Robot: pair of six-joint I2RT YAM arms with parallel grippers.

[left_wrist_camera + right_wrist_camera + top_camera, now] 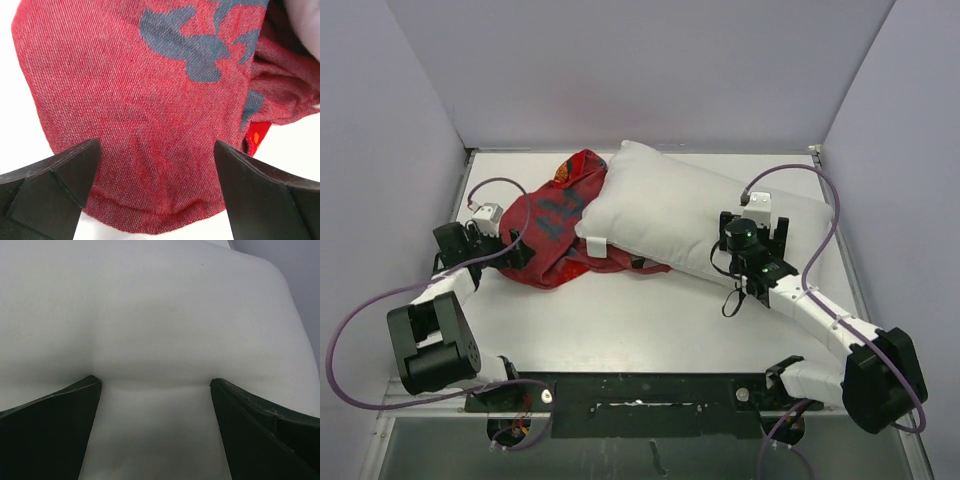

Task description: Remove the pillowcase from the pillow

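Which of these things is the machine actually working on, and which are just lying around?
Part of the job: red pillowcase, white pillow, left gripper, right gripper, both open.
Just there: table, purple cables.

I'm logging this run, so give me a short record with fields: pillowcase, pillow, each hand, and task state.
pillowcase: crumpled, dull side out, left of the pillow, one strip running under its near edge
pillow: bare white, lying diagonally on the table
left hand: open, fingers astride the pillowcase hem
right hand: open, fingertips denting the pillow
task state: cover looks almost entirely off
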